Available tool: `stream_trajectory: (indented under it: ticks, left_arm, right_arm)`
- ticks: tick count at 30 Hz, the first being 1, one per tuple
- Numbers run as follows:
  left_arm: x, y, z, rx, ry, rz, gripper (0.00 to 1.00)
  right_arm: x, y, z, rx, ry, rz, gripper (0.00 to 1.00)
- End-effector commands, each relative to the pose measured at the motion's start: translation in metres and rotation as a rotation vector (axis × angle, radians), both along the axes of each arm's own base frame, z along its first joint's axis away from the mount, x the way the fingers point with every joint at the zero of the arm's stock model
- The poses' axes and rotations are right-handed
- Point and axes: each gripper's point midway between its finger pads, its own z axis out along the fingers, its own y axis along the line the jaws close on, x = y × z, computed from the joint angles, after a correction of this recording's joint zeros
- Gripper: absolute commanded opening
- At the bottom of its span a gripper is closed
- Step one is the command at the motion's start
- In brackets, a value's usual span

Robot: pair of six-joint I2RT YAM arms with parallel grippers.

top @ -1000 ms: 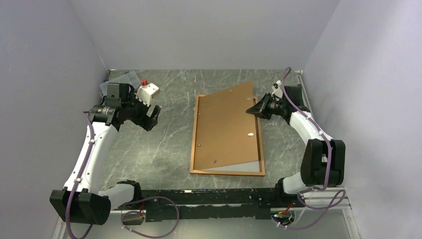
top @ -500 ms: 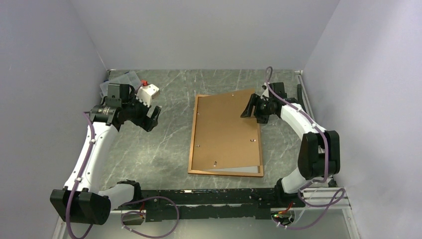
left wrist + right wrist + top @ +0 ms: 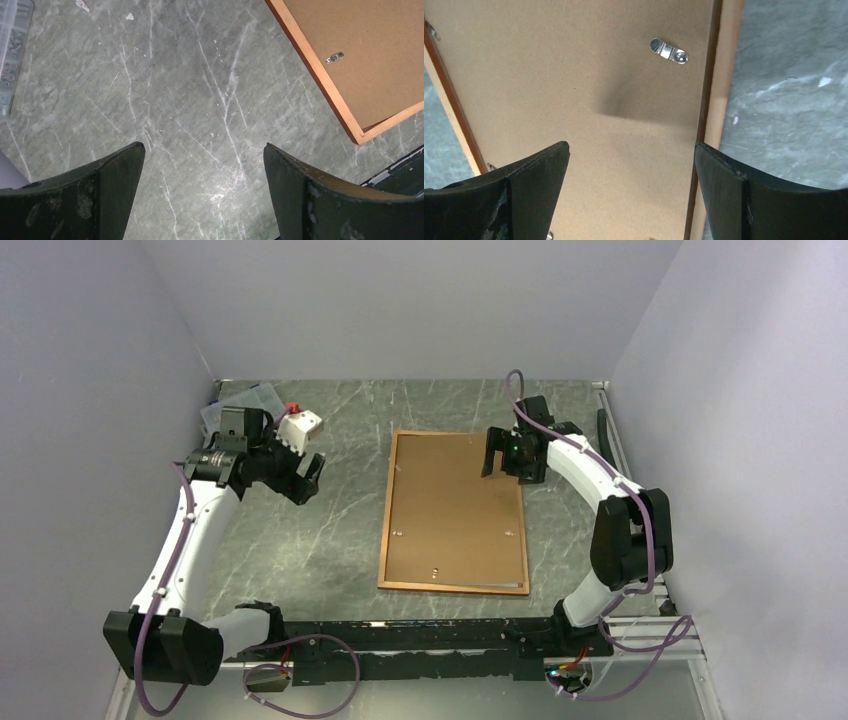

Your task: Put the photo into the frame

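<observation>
Brown board [image 3: 455, 505] lies slightly askew inside the frame [image 3: 455, 587], which rests face down in the middle of the grey bench [image 3: 300, 540]. To its left, the left tool [image 3: 307, 480] hangs released above the bench. The right tool [image 3: 507, 470], released too, hovers over the frame's far right corner.

Backing board [image 3: 450, 520] nearly flat — still slightly askew inside frame [image 3: 389, 510].

No legible text, labels, brand marks, numbers or signs appear in any view, neither on the plain brown backing board [image 3: 455, 505] nor on the grey marbled surface [image 3: 330, 530].
</observation>
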Motion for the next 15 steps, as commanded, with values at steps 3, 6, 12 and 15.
stream_trajectory:
  ticks: [3,6,12,15]
  left_arm:
    - [0.000,-0.007,0.005,-0.041,0.009,-0.009,0.94]
    - [0.000,-0.009,0.005,-0.050,0.017,-0.011,0.94]
    - [0.001,-0.012,0.001,-0.066,0.037,-0.015,0.94]
    - [0.002,-0.016,-0.003,-0.088,0.068,-0.016,0.94]
  right_arm:
    - [0.018,-0.001,0.036,-0.023,-0.104,-0.008,1.00]
    - [0.018,0.001,0.040,-0.022,-0.114,-0.007,1.00]
    - [0.022,0.011,0.069,0.010,-0.198,-0.016,1.00]
    - [0.024,0.029,0.098,0.042,-0.311,-0.027,1.00]
